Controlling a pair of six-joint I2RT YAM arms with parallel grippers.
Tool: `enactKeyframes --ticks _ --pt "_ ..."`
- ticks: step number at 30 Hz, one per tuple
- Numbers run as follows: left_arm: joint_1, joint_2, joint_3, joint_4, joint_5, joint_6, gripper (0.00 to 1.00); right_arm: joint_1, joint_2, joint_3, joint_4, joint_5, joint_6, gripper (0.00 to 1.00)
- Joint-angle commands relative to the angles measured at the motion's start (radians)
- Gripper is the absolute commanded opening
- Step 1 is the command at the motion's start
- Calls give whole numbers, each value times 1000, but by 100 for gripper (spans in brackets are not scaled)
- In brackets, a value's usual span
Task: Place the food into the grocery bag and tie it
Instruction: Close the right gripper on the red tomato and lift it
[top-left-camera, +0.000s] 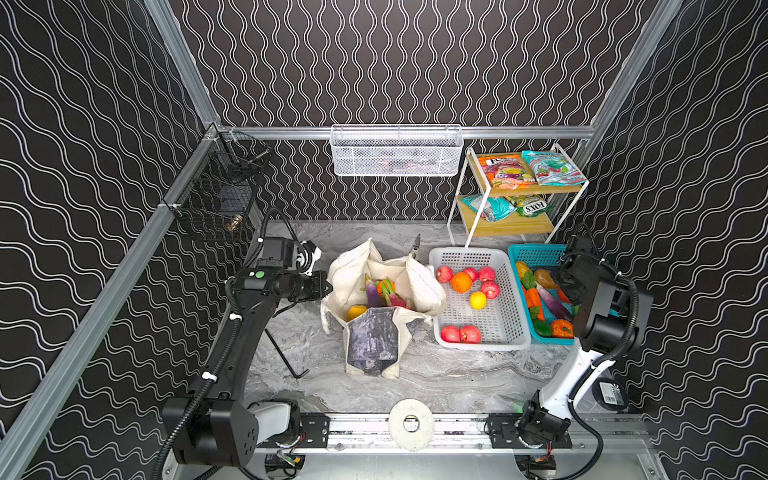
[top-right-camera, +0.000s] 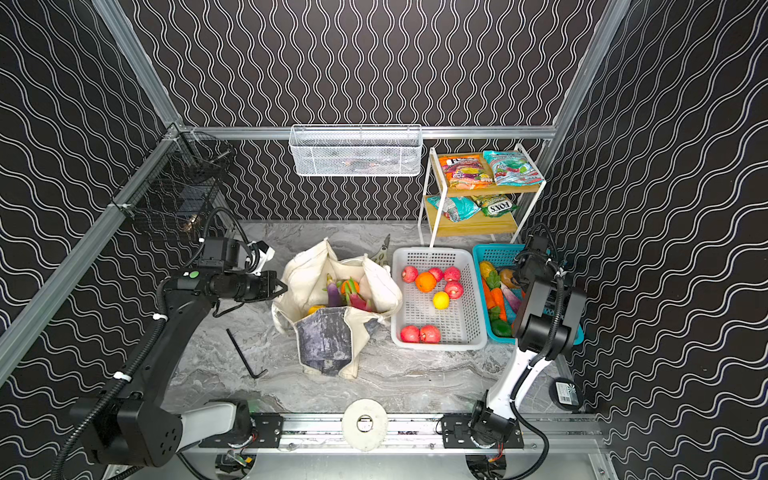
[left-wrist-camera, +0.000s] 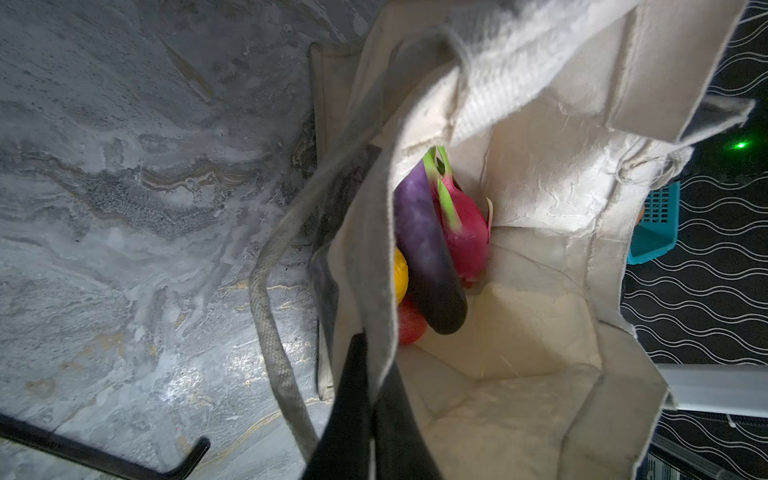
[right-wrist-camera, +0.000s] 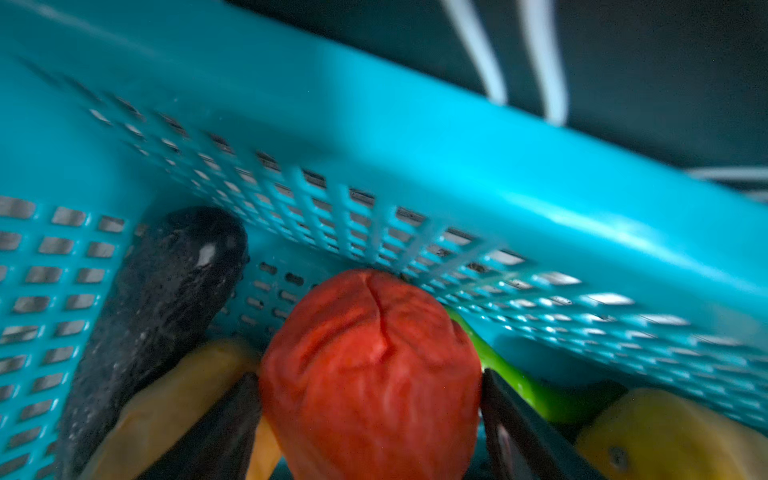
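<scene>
The grocery bag (top-left-camera: 374, 345) stands open in the middle of the counter (top-left-camera: 457, 374), holding an eggplant (left-wrist-camera: 428, 249) and a dragon fruit (left-wrist-camera: 463, 237). The left end effector (top-left-camera: 327, 286) is clamped on the bag's rim, on its side toward the counter's left edge. By the right edge, inside the teal basket (right-wrist-camera: 415, 145), the right end effector (right-wrist-camera: 368, 378) is closed against both sides of a tomato (right-wrist-camera: 370, 328).

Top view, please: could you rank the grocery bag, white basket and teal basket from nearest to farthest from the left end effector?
1. grocery bag: centre, its rim pinched by the left end effector.
2. white basket: right of the bag.
3. teal basket: far right, beyond the white basket.
</scene>
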Motion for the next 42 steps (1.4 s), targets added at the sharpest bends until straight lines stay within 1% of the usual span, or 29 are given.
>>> enactKeyframes --ticks 1,7,10,12,15,22,28,38,42 --pt "1 2 13 9 5 8 0 -1 14 4 7 4 -8 79" --pt "1 -2 13 9 4 4 0 -1 20 -5 12 -19 2 78" --pt "1 -4 13 6 4 5 0 -1 16 -6 7 -8 9 81" --pt "1 -6 13 4 3 6 0 -1 12 -10 10 -13 9 81" --pt "1 -6 15 5 5 5 0 -1 3 -18 16 -22 8 78" --pt "1 -10 17 -1 5 8 0 -1 -49 -45 41 -41 9 64" --pt "1 -22 9 -1 10 8 0 -2 -85 -59 26 -43 10 64" --pt "1 -47 -10 10 20 -5 0 0 -295 -98 -10 -83 9 64" --pt "1 -56 -21 15 25 -11 0 12 -388 -107 -27 -139 23 64"
